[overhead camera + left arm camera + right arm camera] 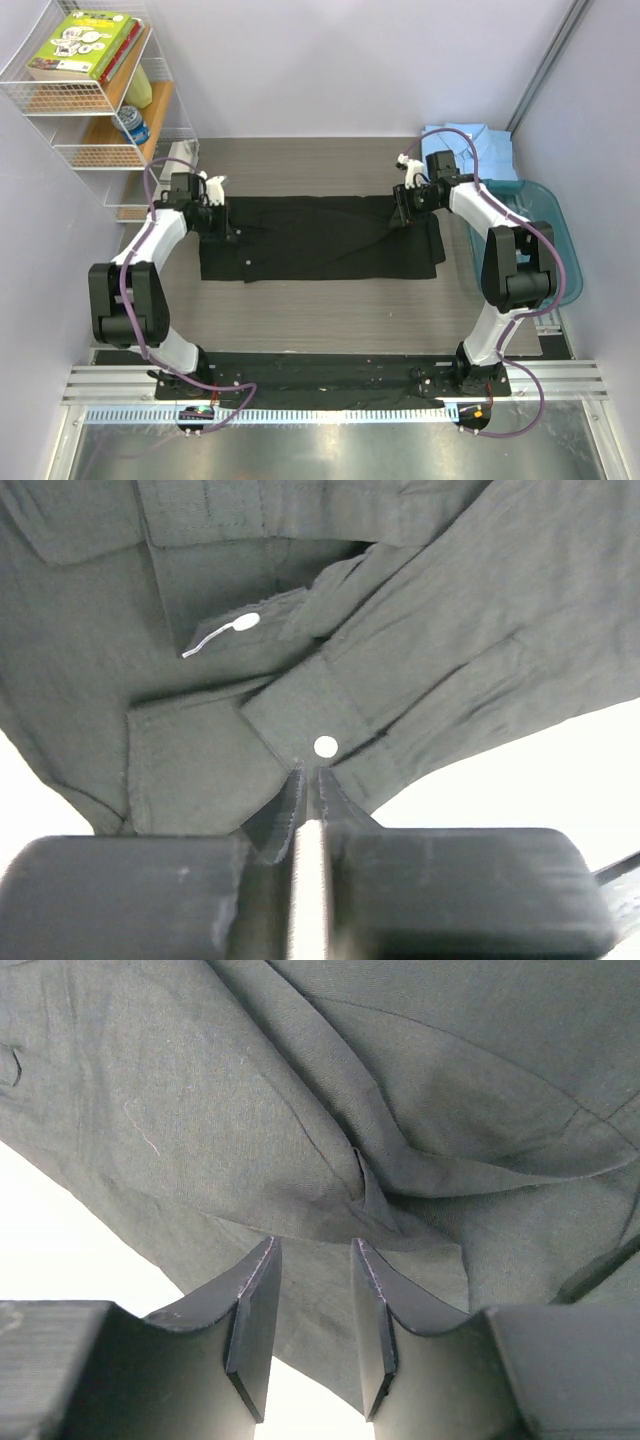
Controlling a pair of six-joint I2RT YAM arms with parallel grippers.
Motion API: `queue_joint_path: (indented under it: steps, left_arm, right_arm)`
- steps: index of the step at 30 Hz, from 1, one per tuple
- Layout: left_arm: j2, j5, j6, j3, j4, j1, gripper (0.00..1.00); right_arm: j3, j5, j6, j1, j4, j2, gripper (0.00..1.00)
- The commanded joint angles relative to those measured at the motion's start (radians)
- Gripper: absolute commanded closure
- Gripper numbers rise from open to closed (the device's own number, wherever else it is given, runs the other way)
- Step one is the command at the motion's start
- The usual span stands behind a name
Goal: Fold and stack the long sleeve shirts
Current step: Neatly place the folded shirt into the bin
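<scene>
- Left gripper [305, 780]: jaws pressed together, empty, above the black shirt [420, 620], near a cuff [300, 715].
- Small pale button [326, 746] on that cuff, just ahead of the jaw tips.
- Second button [247, 621] farther out, on a loose flap of the same cloth.
- Right gripper [312, 1250]: jaws apart, nothing caught between the pads [255, 1310].
- Bunched ridge of black cloth just beyond that gap, not clearly touching either pad.
- From above: black shirt spread flat across the middle of the table [300, 320], long side running left to right.
- One gripper at each end of it, left at the far-left corner, right at the far-right corner.
- Right end of the shirt slightly rumpled, with a crease running in from under the right gripper.
- Light blue shirt [468, 140] at the far right, at the far end of the teal tub [540, 235], apart from the black one.
- Wire shelf [90, 110] at the far left, books [85, 45] on its top tier.
</scene>
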Motion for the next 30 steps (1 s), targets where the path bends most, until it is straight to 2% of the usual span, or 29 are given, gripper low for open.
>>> queue_joint_path:
  steps: [1, 9, 13, 19, 30]
  left_arm:
    - [0.064, 0.002, -0.016, 0.004, -0.035, -0.002, 0.71]
    - [0.111, 0.015, -0.082, -0.077, 0.086, -0.001, 0.55]
    - [0.139, 0.023, -0.094, -0.089, 0.128, -0.002, 0.54]
    - [0.174, 0.031, -0.103, -0.091, 0.16, -0.004, 0.57]
    - [0.147, 0.051, -0.116, -0.083, 0.169, -0.002, 0.76]
  right_arm:
    - [-0.005, -0.001, -0.01, -0.005, 0.006, -0.035, 0.6]
    - [-0.014, -0.001, -0.021, -0.01, 0.0, -0.035, 0.58]
    - [-0.023, 0.0, -0.027, -0.01, -0.002, -0.027, 0.58]
    - [-0.023, -0.004, -0.027, -0.008, 0.001, -0.023, 0.58]
    - [-0.02, -0.017, -0.026, -0.011, 0.0, -0.012, 0.58]
